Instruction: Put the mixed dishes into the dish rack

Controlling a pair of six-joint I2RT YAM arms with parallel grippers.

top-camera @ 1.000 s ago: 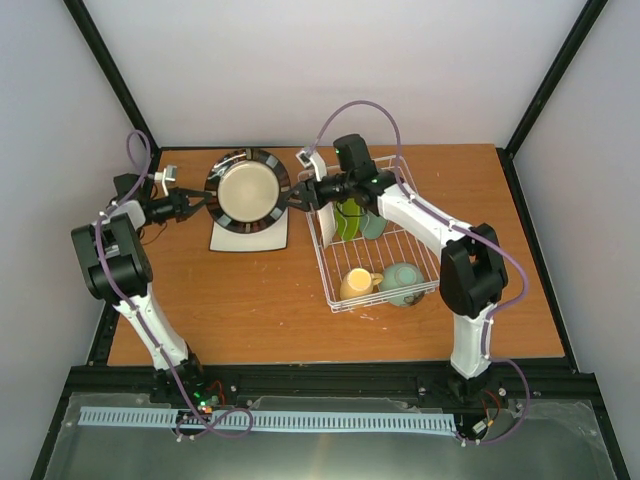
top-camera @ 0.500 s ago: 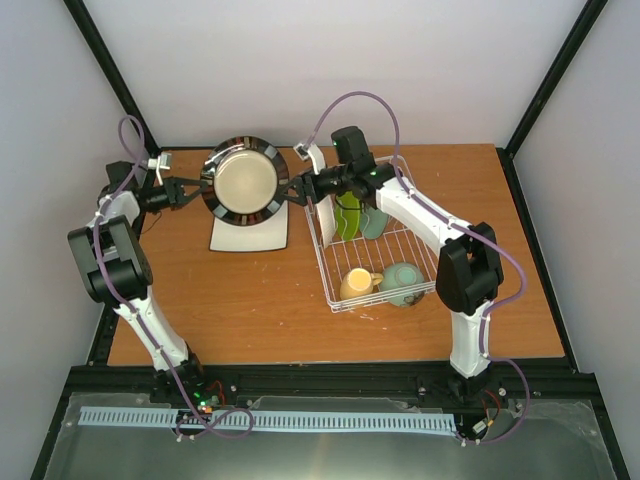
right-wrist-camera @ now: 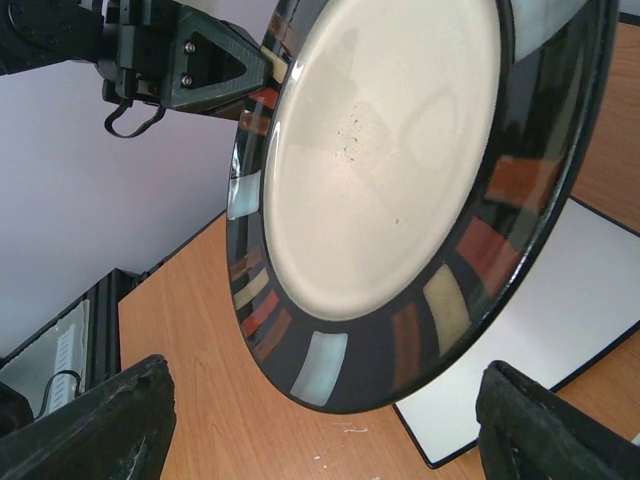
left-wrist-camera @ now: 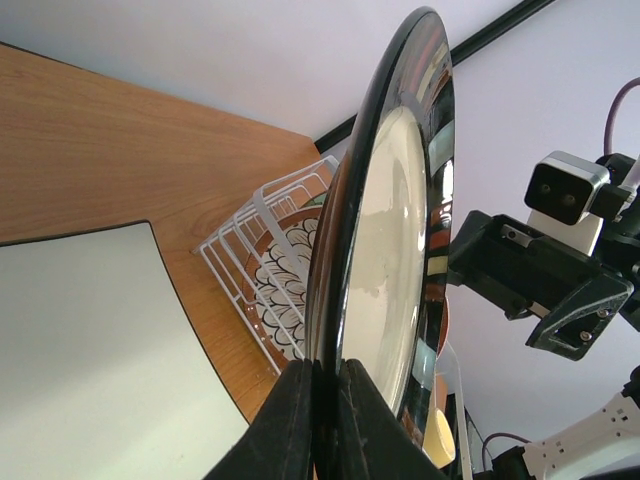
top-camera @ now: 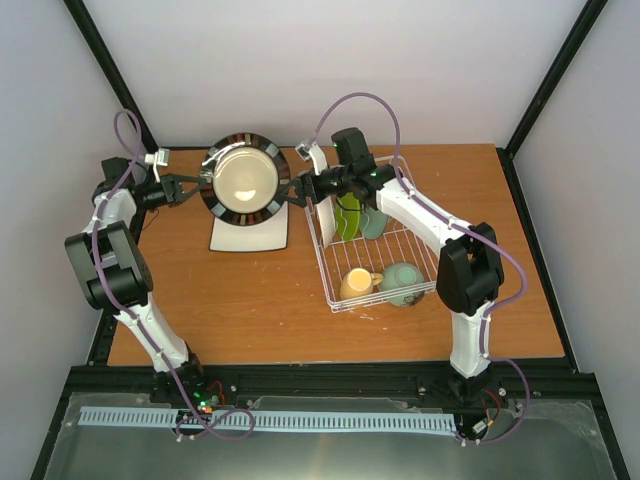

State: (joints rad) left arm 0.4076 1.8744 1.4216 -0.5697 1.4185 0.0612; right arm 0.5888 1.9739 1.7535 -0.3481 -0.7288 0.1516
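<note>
**dishfan:** While sitting on the desk over on the right arm's side, why leave the dish rack only part full?

**armguy:** Not finished loading, at a guess. Check the square white plate, flat on the desk just left of the rack, untouched. Then the dark striped-rim plate, up in the air right above it, held tilted, face up, probably for sliding between prongs.

**dishfan:** Same reason for the lime green plate and pale teal plate standing upright at the rack's far end?

**armguy:** Yep, prongs for flat stuff. As for the yellow mug and mint-green bowl, lying loose at the near end, no prongs needed.

**dishfan:** Held how, the striped one?

**armguy:** Pinched tight at its left rim by the left gripper. Over at the opposite rim, right gripper spread wide around it, not biting, carrying nothing. Smells like a handover, but can't say for sure.
</note>
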